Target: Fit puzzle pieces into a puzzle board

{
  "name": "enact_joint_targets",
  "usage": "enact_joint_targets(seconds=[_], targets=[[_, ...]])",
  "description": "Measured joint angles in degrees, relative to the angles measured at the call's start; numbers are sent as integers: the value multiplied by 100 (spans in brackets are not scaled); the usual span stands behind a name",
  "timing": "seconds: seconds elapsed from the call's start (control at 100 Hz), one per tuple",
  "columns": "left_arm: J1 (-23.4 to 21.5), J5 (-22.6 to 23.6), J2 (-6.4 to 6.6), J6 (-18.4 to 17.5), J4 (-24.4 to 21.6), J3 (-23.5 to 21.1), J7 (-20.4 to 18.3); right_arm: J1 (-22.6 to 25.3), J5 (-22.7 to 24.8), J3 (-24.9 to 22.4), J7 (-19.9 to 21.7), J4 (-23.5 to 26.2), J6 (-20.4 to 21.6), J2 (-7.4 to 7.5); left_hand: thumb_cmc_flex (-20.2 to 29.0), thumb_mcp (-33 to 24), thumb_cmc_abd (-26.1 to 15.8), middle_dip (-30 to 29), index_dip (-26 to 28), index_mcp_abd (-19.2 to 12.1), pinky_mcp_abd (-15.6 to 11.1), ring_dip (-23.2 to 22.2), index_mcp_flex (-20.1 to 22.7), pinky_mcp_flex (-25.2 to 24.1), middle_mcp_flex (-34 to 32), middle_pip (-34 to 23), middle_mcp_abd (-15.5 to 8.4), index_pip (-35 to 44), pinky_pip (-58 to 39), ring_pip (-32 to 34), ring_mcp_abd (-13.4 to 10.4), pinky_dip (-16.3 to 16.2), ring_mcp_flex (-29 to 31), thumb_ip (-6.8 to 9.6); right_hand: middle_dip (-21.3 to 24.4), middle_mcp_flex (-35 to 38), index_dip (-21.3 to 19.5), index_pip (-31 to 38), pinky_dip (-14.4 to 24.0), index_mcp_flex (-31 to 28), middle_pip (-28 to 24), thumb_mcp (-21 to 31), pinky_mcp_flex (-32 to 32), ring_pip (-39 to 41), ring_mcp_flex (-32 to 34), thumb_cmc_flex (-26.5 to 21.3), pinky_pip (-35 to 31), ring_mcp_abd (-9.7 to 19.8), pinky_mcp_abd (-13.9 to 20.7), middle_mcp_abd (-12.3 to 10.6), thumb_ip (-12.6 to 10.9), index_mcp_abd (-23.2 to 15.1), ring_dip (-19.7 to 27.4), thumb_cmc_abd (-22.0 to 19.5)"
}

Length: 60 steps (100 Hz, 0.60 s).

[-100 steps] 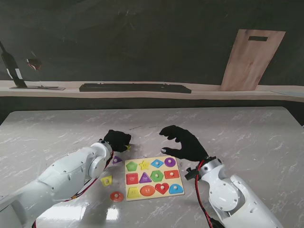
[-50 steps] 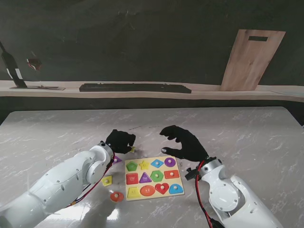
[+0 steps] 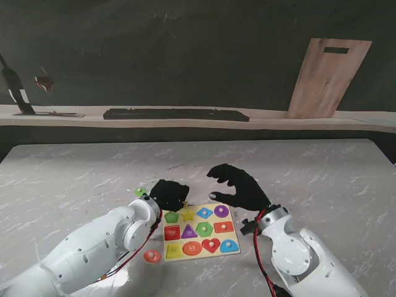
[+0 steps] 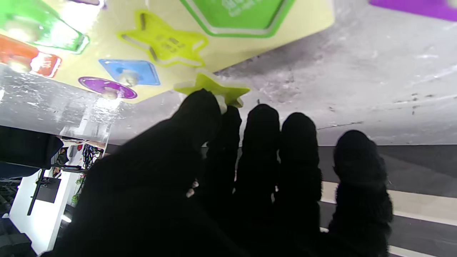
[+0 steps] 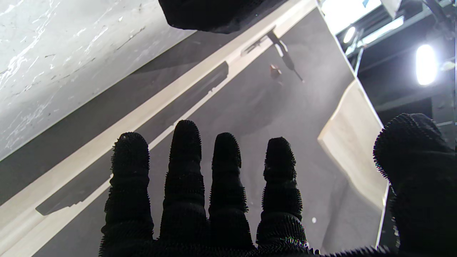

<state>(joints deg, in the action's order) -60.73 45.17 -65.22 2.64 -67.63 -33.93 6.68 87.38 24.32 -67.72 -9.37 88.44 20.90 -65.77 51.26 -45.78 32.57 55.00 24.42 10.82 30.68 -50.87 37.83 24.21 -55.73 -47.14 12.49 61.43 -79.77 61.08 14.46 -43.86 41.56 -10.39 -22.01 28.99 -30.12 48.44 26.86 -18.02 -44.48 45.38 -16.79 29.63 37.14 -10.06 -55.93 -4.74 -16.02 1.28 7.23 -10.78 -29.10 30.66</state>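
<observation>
Left hand (image 3: 168, 194): we've carried the yellow-green star piece (image 4: 214, 90) (pinched in closed fingers) to the yellow wooden puzzle board (image 3: 199, 232)'s far-left corner.
Right hand (image 3: 238, 185): empty, fingers spread, beside the board.
Meaning: star recess (image 4: 162, 43) close; seating comes next.

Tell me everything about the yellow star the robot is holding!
The yellow star is a small, flat, five-pointed puzzle piece in bright yellow-green, with a pale edge; it looks like painted wood. The left hand pinches it between thumb and fingertips, so part of it is hidden. It is held near the edge of the puzzle board, close to the empty star-shaped slot, but not in it yet. In the stand's view the hand hides part of it.
</observation>
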Motion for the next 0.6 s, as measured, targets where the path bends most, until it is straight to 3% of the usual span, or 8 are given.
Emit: enact_joint_targets(seconds=[0.36,0.6], targets=[[-72,-69,-18,49,-118,163,-141,1,-3,-9,-9,-1,-3,-1,-78,-111,9,59,69,13,0,-63,1,2,-1,-6,2,13,-3,3,0,-58,1,0,0,0,-2,0,51,0,0,-1,-1,0,0,0,-3,0,-2,0,-1,-4,-2,-3],[-24,-153,-91,105,61,302,-47,0,-2,-8,-4,-8,1,-1,-84,-123,18,61,141,13,0,-64,1,2,-1,-7,2,16,-3,3,0,-62,1,0,0,0,-2,0,51,0,0,-56,-1,1,0,0,-3,0,-2,0,-35,-13,-2,-5]])
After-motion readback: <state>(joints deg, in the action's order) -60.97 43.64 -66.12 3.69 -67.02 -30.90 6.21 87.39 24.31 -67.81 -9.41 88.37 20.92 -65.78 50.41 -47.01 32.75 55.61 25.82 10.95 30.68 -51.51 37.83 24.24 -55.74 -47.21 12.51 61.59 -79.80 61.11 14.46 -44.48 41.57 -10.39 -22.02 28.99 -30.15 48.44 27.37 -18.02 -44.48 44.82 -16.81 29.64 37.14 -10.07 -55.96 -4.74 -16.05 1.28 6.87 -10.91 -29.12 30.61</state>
